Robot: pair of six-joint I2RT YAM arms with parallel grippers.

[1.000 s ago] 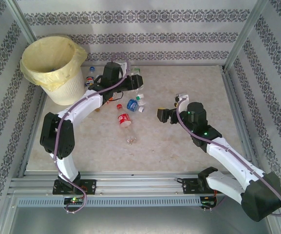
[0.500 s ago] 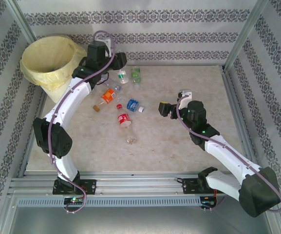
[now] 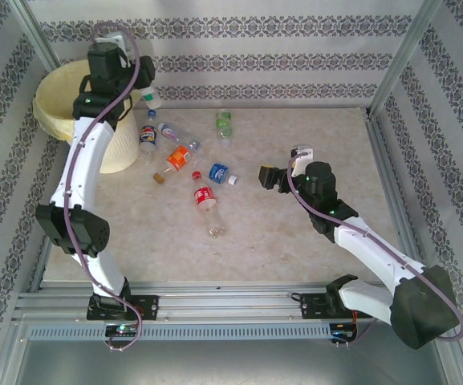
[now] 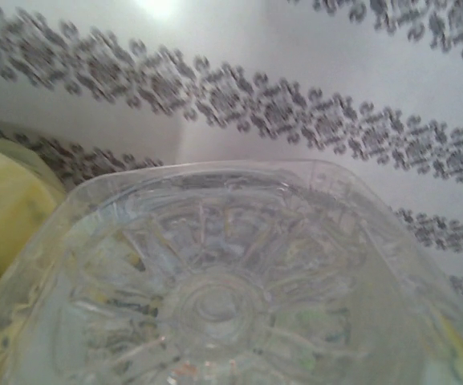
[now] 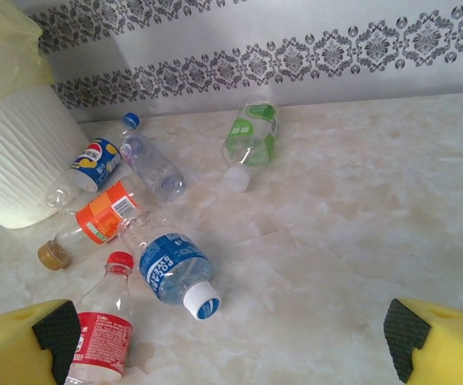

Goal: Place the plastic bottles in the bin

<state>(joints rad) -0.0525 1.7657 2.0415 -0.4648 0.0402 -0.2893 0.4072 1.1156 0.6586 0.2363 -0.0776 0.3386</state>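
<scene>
Grey-patterned wallpaper on three sides, pale marbled bench [image 3: 295,249] underneath; white ribbed bin [image 3: 119,149], lined with a pale yellow bag, off in the far left corner. Raised at the bin's right rim: left tool [image 3: 139,90], closed narrow on a clear held bottle [image 3: 149,99] with a white cap; seen from the left wrist, that bottle's moulded base close up, yellow bag just to its left.

Lying on the bench to the right of the bin: closest, almost against its wall, a blue-and-yellow-labelled bottle [image 3: 148,136]; just past it a bare clear bottle [image 3: 175,132] with a blue cap; a little farther from the bin and nearer the arms, an orange-labelled bottle [image 3: 176,159] with a brown cap; farther out again, a blue-labelled bottle [image 3: 221,172] with a white cap, and near it a red-labelled bottle [image 3: 205,196] with a red cap; farthest from the bin along the back wall, a green-labelled bottle [image 3: 225,123].

Well to the right of the bin, beyond every loose bottle: right tool [image 5: 231,349], spread wide and holding nothing, yellow fingers [image 5: 10,353] black-padded.
</scene>
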